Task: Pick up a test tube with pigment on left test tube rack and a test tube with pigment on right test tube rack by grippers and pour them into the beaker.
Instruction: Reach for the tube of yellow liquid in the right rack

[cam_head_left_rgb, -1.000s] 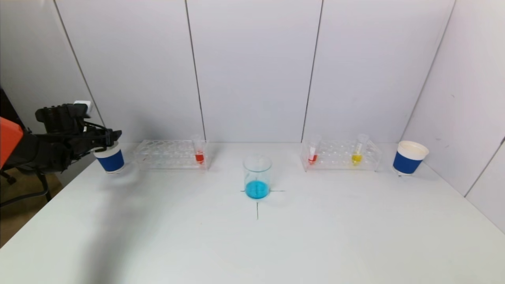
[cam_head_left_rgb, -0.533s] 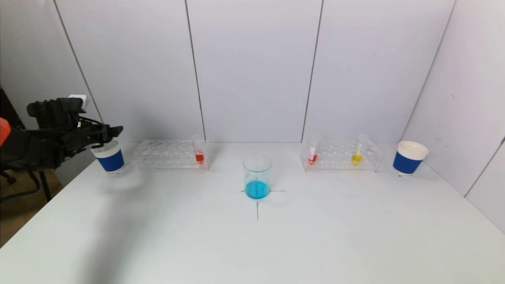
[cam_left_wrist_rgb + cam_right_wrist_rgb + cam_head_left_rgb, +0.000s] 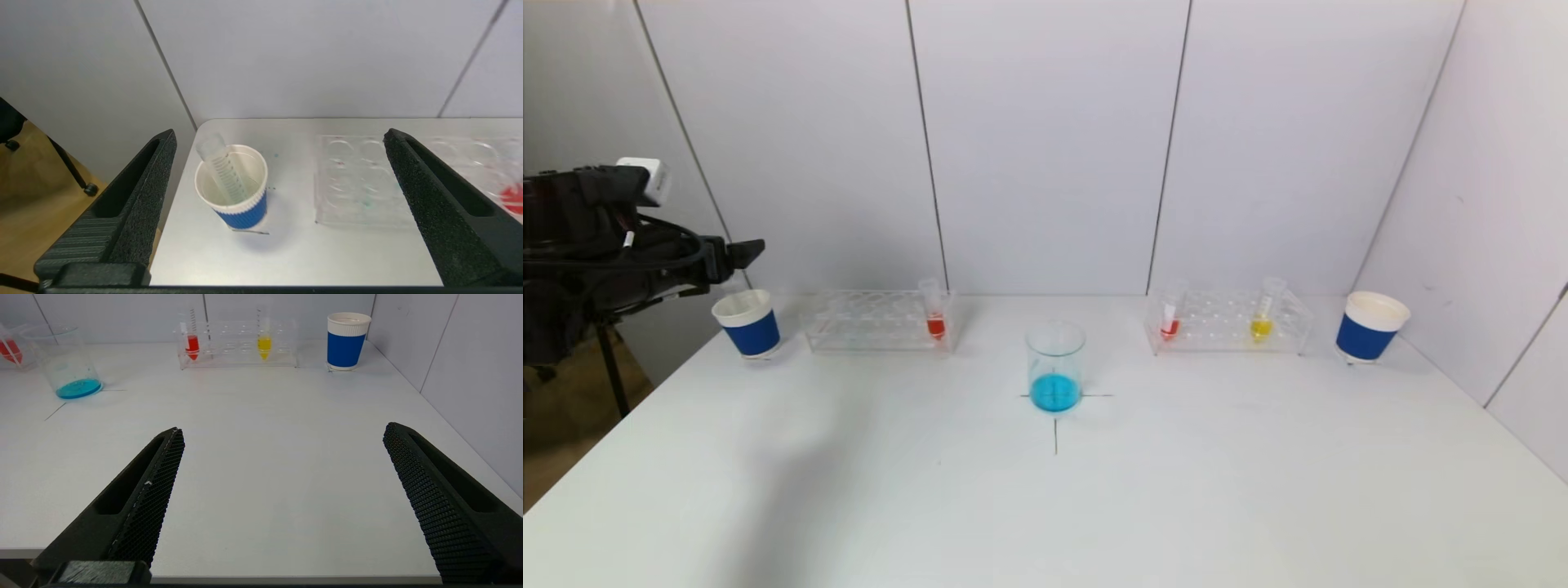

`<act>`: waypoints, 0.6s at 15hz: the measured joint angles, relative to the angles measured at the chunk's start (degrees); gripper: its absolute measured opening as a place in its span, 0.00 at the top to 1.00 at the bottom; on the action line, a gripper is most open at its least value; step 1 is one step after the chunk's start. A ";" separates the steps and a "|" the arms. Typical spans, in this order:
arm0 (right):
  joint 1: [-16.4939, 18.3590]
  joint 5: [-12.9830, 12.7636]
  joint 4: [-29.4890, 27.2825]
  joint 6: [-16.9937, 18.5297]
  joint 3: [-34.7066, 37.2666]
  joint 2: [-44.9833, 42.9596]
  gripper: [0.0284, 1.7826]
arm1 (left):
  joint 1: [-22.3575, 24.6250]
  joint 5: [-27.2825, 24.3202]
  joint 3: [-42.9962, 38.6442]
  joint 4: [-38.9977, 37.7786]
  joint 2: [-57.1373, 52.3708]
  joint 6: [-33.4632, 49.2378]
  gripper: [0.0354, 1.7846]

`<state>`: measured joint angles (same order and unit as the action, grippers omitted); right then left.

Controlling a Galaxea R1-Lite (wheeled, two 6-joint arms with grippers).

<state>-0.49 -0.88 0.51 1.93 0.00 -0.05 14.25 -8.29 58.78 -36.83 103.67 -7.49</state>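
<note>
The glass beaker (image 3: 1055, 366) with blue liquid stands at the table's middle; it also shows in the right wrist view (image 3: 67, 363). The left rack (image 3: 874, 322) holds a red-pigment tube (image 3: 935, 314). The right rack (image 3: 1229, 322) holds a red tube (image 3: 1170, 314) and a yellow tube (image 3: 1263, 314). My left gripper (image 3: 739, 253) is open and empty, raised above the left blue cup (image 3: 748, 323), which holds an empty tube (image 3: 222, 171). My right gripper (image 3: 282, 433) is open and empty over the table's near edge, outside the head view.
A second blue paper cup (image 3: 1369, 327) stands at the far right, beside the right rack. Wall panels close off the back and right. The table's left edge (image 3: 621, 425) drops to the floor under my left arm.
My left gripper has risen and drawn back to the left, away from the blue cup it hovered at. The empty tube stays in the cup.
</note>
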 joint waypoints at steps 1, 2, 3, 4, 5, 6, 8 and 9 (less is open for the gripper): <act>0.02 0.00 -0.02 0.00 0.00 0.00 0.01 | -0.41 -0.11 -3.16 0.04 -3.64 0.00 0.01; 0.02 0.00 0.00 0.00 0.00 0.00 0.01 | -0.98 -0.13 -7.05 0.10 -8.06 -0.01 0.01; 0.00 0.00 0.00 0.00 0.00 0.00 0.01 | -1.57 -0.13 -11.02 0.26 -12.63 0.00 0.01; 0.00 0.00 0.00 0.00 0.00 0.00 0.01 | -2.18 -0.22 -14.58 0.67 -16.93 0.02 0.01; 0.00 0.02 0.00 0.00 0.00 0.00 0.01 | -2.82 -0.35 -17.77 1.44 -21.20 0.02 0.01; 0.00 0.00 -0.02 0.00 0.00 0.00 0.01 | -3.45 -0.59 -20.53 2.71 -25.36 0.05 0.01; 0.02 0.00 0.00 0.00 0.00 0.00 0.01 | -4.86 -0.85 -25.10 6.62 -33.50 0.13 0.01; 0.02 0.00 0.00 0.00 0.00 0.00 0.01 | -5.52 -0.89 -26.95 8.63 -37.24 0.16 0.01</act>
<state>-0.46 -0.88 0.51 1.93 0.00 -0.05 8.73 -9.18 31.83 -28.20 66.43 -7.33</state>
